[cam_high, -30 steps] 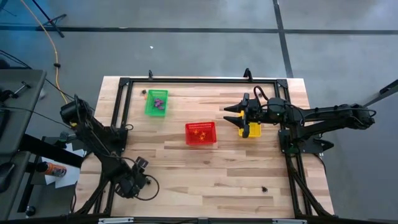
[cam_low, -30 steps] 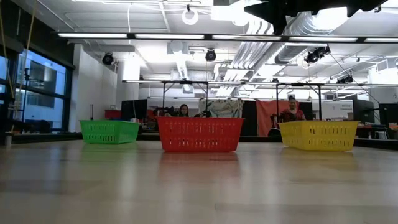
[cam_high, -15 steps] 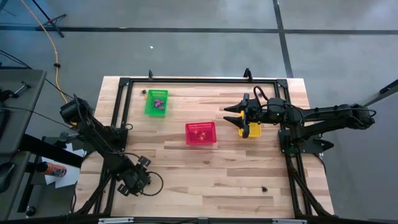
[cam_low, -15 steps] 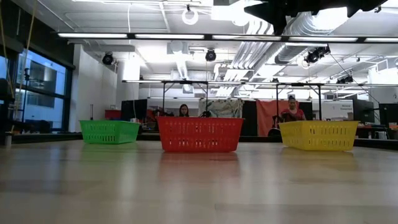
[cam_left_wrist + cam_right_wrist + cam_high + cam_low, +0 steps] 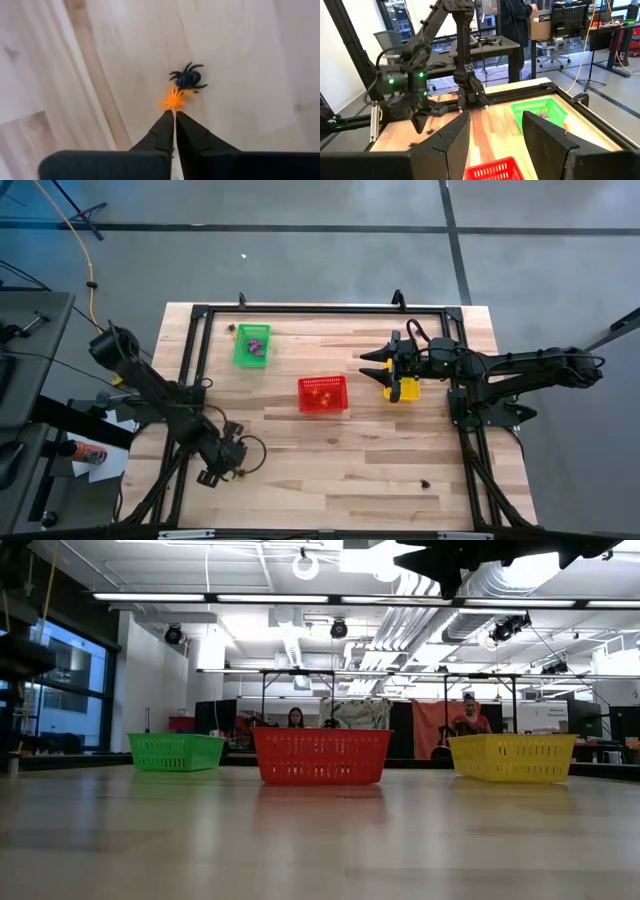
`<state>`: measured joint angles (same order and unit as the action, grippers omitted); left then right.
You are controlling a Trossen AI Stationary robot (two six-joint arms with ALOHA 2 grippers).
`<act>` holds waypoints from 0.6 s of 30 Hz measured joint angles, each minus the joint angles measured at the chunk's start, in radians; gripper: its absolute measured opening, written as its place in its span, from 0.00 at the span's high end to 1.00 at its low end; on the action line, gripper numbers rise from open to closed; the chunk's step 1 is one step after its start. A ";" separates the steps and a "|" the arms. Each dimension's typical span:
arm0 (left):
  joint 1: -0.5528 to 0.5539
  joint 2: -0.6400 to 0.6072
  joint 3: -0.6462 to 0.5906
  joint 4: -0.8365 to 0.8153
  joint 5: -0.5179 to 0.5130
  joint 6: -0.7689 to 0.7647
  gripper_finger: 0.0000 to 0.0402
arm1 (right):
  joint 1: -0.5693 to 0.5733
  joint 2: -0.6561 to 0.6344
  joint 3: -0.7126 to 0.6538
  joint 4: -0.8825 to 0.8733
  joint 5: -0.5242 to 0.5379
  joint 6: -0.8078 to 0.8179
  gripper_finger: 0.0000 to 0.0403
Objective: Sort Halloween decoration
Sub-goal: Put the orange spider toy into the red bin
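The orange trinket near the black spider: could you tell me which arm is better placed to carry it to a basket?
Left. Its gripper is shut just above the orange trinket beside the black spider; the right gripper hangs open near the yellow basket.

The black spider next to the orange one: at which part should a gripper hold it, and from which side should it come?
Grip the black spider by its round body, coming straight down from above. It lies flat with thin legs spread, and the orange spider lies close beside it, so a sideways approach would probably push both.
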<state>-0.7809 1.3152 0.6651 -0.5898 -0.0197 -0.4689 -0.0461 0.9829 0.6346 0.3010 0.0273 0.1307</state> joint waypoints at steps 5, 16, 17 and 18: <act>0.039 -0.139 0.001 -0.037 0.001 -0.017 1.00 | 0.000 0.000 0.000 0.000 0.000 0.000 0.56; 0.060 -0.157 0.002 -0.045 0.015 -0.099 0.91 | 0.000 0.000 0.000 -0.011 0.000 0.000 0.56; 0.058 -0.136 0.002 -0.036 0.017 -0.105 0.89 | 0.000 0.000 0.000 -0.014 0.000 0.000 0.56; 0.055 -0.116 0.002 -0.026 0.019 -0.105 0.86 | 0.000 0.000 0.000 -0.016 0.000 0.000 0.56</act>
<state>-0.7257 1.1995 0.6674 -0.6160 -0.0010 -0.5739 -0.0460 0.9829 0.6346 0.2853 0.0272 0.1305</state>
